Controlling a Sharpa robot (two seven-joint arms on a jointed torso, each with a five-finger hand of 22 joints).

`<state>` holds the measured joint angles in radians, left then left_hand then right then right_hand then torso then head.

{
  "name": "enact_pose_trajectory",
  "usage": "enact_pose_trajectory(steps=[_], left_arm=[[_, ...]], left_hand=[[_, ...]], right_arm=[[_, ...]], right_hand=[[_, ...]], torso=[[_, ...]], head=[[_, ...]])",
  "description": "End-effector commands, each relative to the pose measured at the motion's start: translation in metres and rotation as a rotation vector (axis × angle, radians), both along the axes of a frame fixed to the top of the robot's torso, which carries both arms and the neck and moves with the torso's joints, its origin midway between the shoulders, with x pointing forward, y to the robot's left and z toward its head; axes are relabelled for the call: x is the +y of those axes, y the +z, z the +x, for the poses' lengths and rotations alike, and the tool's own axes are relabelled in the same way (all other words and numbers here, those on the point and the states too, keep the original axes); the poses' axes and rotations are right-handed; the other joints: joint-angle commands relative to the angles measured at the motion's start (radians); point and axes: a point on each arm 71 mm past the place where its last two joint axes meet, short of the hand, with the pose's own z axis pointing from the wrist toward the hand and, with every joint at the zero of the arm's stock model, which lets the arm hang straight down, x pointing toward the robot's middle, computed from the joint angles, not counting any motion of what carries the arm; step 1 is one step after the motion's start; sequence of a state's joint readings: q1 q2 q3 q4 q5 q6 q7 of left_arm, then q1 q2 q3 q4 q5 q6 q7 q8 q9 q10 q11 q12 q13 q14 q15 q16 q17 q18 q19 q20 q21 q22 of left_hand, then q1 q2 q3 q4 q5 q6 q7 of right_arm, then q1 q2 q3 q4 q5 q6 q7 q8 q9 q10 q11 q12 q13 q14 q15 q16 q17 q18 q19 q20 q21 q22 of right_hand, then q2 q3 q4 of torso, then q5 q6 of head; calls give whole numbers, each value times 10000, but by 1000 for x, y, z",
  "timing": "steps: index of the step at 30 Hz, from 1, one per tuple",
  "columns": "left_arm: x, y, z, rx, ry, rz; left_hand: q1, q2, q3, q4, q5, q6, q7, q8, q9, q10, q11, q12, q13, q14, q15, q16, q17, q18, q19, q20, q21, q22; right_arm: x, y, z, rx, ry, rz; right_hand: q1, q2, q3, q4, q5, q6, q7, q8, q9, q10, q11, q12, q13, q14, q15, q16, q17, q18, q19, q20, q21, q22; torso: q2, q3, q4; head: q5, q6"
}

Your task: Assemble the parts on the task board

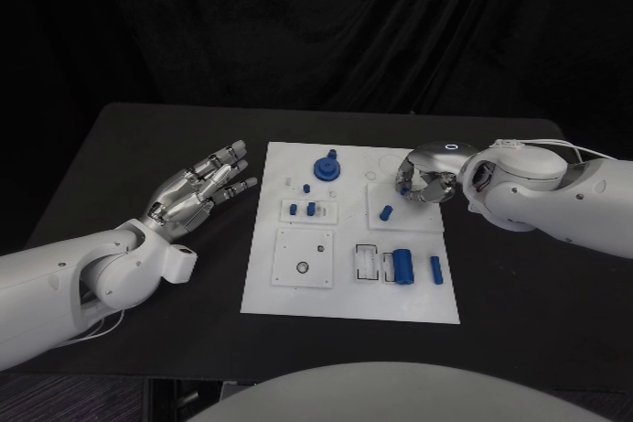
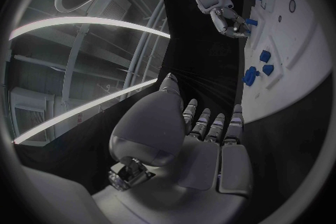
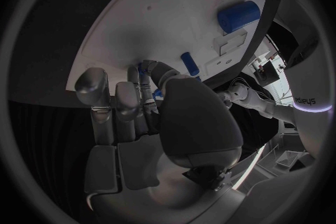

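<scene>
1. White board [image 1: 349, 294] lies mid-bench [image 1: 145, 147]; blue parts [image 1: 405, 266] rest on it.
2. Left robot hand [image 1: 200, 191] hovers beside it, fingers spread, empty.
3. Right robot hand [image 1: 429, 177] curls over a peg [image 1: 385, 212]; grasp cannot be told.
4. Judged step: pick-up. Next: firm pinch, then lift.

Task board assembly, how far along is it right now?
Early. The blue round part stands on the task board. The right hand curls over the far right corner; any grip is hidden. The left hand hovers open. Blue cylinders still lie loose.
</scene>
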<state>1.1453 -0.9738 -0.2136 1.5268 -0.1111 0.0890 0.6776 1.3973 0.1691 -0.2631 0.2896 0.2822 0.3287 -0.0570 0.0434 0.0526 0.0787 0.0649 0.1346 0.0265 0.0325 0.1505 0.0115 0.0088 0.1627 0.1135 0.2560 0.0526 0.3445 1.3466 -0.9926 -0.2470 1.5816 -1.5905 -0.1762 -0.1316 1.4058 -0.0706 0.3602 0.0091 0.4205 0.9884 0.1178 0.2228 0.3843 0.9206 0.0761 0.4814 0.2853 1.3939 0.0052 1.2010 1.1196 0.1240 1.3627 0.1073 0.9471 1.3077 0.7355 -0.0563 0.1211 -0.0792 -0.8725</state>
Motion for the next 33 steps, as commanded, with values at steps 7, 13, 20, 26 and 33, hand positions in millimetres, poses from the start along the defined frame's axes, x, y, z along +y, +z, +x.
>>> enact_pose_trajectory(steps=[7,13,20,26,33], left_arm=[[-1,6,1,-706,25,-748],[-1,5,1,-682,20,-727],[0,4,2,-674,56,-692],[1,4,2,-670,102,-653],[2,4,2,-675,95,-663]], left_hand=[[10,16,-95,22,-71,9,2,-30,-9,0,124,18,8,44,117,62,22,150,58,105,83,48],[-31,31,-118,27,-95,9,13,-29,-9,-2,135,15,8,54,136,68,25,154,83,131,94,63],[-58,40,-133,29,-105,9,20,-29,-9,-1,142,16,8,60,148,72,26,157,102,147,102,78],[-477,137,-352,33,-669,10,43,-26,-8,2,168,7,9,59,185,78,26,169,153,209,108,-33],[-1469,269,-684,29,-2045,-14,49,-28,-12,5,179,-16,8,51,189,81,25,170,191,216,98,-233]], right_arm=[[-2,0,0,-198,61,105],[-3,1,-1,-323,80,201],[-4,3,-3,-532,108,381],[-4,8,-8,-833,201,683],[-1,22,-14,-1292,353,854]], right_hand=[[260,64,53,-249,-55,-160,92,104,870,295,-92,85,30,-16,-152,-50,-148,-106,13,-133,80,1146],[308,63,84,-296,-40,-223,124,88,939,347,-95,77,24,-25,-162,-81,-191,-116,28,-147,136,1159],[312,77,108,-303,-22,-164,163,140,1064,436,-63,22,-12,-16,-145,-95,-218,-137,52,-147,227,1181],[298,70,113,-299,7,-129,171,168,1140,491,-51,-28,-43,-4,-134,-91,-221,-144,58,-140,253,1186],[264,60,109,-280,26,-89,164,197,1247,598,-59,-86,-81,136,-137,130,19,-209,195,-137,635,1277]], torso=[[14,-7,18],[3,-13,2],[3,-25,-6],[1,-26,-2],[11,-19,-10]], head=[[7,-2],[37,-2],[109,-2],[122,-2],[102,-2]])
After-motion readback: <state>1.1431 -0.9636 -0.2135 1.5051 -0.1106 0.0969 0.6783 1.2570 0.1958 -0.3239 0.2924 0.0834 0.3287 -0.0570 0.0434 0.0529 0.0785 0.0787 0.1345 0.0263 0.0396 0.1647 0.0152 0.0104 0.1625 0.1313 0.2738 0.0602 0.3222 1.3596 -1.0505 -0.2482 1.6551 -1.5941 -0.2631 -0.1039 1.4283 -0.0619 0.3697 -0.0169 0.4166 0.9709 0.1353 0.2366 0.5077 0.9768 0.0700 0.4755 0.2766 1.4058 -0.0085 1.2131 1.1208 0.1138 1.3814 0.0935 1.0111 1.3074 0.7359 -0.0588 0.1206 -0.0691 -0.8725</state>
